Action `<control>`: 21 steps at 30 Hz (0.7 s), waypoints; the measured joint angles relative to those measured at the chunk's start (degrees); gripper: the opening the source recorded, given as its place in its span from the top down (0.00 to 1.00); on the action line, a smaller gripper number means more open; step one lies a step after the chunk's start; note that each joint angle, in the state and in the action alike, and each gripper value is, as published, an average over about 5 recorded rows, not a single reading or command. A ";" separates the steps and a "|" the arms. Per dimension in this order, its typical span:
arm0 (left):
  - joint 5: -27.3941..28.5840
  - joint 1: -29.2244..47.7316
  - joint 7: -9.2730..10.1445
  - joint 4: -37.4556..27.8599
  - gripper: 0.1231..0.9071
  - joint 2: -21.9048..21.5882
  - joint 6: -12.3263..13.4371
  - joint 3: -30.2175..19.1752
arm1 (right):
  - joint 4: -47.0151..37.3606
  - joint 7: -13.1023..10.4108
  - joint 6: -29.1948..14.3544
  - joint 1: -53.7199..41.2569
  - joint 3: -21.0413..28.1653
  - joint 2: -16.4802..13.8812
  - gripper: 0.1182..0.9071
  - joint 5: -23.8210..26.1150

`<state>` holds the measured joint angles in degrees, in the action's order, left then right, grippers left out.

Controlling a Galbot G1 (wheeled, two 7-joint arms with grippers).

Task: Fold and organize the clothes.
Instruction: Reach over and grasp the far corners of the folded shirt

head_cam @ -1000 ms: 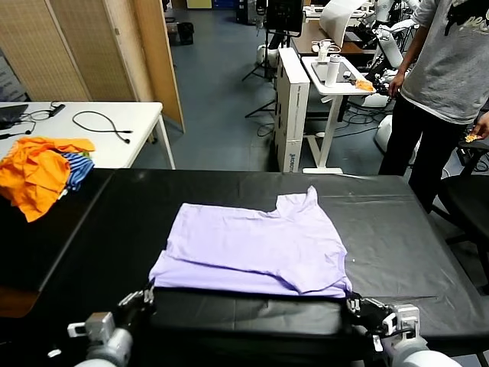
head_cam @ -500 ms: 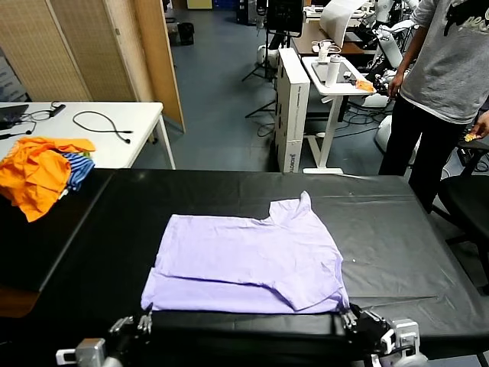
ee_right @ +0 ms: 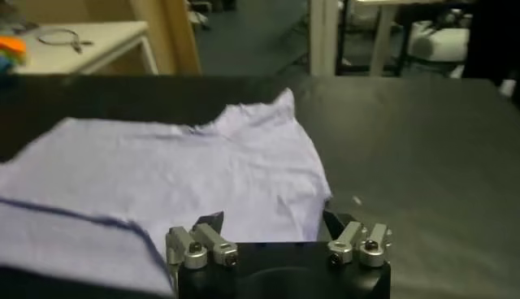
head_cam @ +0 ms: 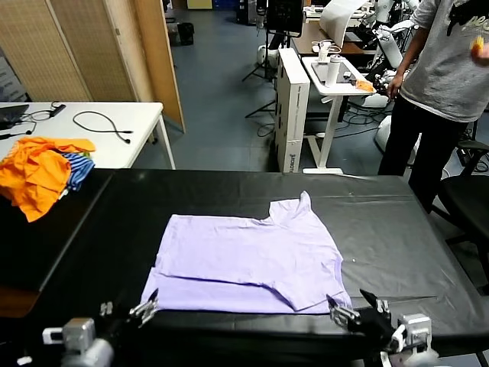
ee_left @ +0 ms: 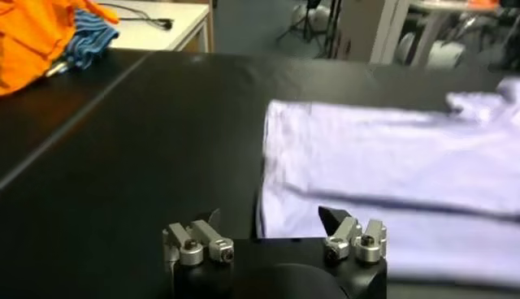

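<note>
**Operator:** Scanning left to right, what is on the work surface?

**Technician:** An orange and striped clothing pile [head_cam: 42,172] sits at the far left edge of the black table [head_cam: 397,229], well apart from the work. The left gripper [head_cam: 145,310] hovers at the near edge with its fingers spread and nothing between them, just beside the shirt's near left corner. The lavender T-shirt [head_cam: 252,260] lies flat at the table's centre, partly folded, with one layer over another and a sleeve pointing away from the robot. The right gripper [head_cam: 348,310] hovers at the near right corner, likewise spread and empty.

**Operator:** How will the shirt handle?

**Technician:** Judged as thin cotton: light, limp, no stiffness. It will drape and crease when lifted, and may slide on the smooth table cover. Take hold at the two near corners, pinching both layers of the hem together.

**Operator:** What do the wrist views add?

**Technician:** The left wrist view shows the doubled edge of the T-shirt [ee_left: 390,171] ahead of the left gripper [ee_left: 268,219]. The right wrist view shows the T-shirt [ee_right: 179,179] passing beneath the right gripper [ee_right: 272,219]. Only the head view shows both grippers together, plus a bystander [head_cam: 443,84] behind the table.
</note>
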<state>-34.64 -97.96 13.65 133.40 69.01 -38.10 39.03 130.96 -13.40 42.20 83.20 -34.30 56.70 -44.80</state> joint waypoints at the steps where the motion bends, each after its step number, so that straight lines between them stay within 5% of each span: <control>1: -1.20 1.61 0.60 -0.64 0.00 -0.34 -0.72 -0.27 | -1.92 -0.05 0.00 -2.21 0.87 -0.57 0.00 -0.23; 13: -11.53 21.11 2.26 -13.57 0.00 -6.42 -3.22 -5.11 | -21.11 -0.44 0.00 -23.99 13.68 -1.05 0.00 -1.34; 21: -14.59 34.05 1.41 -25.51 0.00 -8.99 -3.60 -10.65 | -32.22 3.70 0.00 -34.03 19.51 1.19 0.00 -1.14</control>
<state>-49.22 -63.91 15.06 107.89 60.01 -41.70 28.38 98.74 -9.70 42.20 49.18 -14.79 57.89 -45.94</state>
